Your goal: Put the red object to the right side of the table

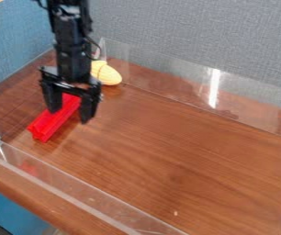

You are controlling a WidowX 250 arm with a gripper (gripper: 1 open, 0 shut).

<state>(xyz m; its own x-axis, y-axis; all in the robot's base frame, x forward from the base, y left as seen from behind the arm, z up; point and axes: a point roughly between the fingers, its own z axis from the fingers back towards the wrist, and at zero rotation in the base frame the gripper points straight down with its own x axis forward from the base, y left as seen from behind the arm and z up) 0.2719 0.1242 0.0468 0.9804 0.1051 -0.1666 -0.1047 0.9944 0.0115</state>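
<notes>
The red object [48,127] is a long red block lying at a slant on the left part of the table [186,156]. My gripper [68,112] hangs straight down from the black arm and stands open, one finger on each side of the block's far end. The fingertips are low, close to the wood. Nothing is gripped. The block's far end is partly hidden behind the fingers.
A yellow-green corn toy [106,72] lies just behind the gripper near the back wall. Low clear acrylic walls [217,87] edge the table at the back, and another runs along the front [70,197]. Bare wood stretches to the right.
</notes>
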